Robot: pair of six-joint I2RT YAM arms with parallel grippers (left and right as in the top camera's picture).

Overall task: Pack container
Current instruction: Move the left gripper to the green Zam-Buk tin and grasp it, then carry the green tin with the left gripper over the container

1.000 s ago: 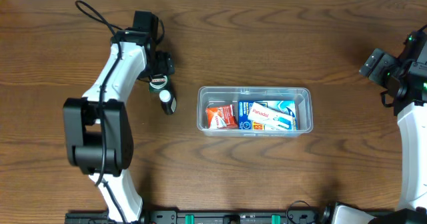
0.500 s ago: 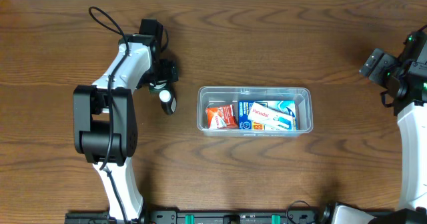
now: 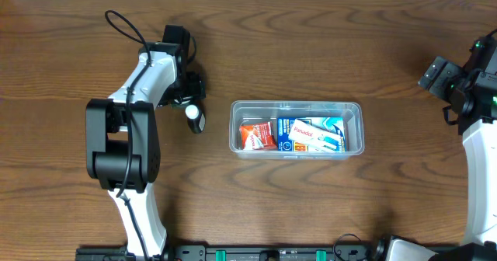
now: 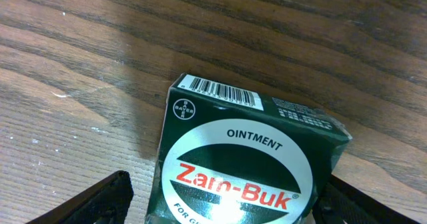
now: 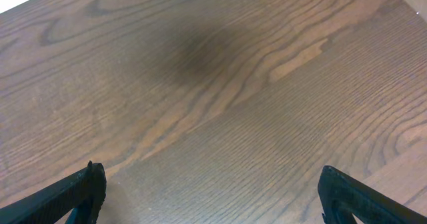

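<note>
Container (image 3: 355, 125), centre of the overhead frame, holds a Panadol box (image 3: 311, 133) and a red box (image 3: 251, 137). To its left, the left gripper (image 4: 227, 181), jaws spread, straddles an ointment box (image 4: 247, 164) lying on the table (image 4: 67, 84). Right gripper (image 5: 208, 184), right edge: jaws spread above the wood.

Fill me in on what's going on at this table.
The left arm is down over a green Zam-Buk ointment box lying on the wooden table just left of the clear container. Its jaws are spread on either side of the box and not visibly gripping it. The container already holds several small boxes, a Panadol box and an orange-red one among them. The right arm sits off at the table's right side, jaws open over bare wood.
</note>
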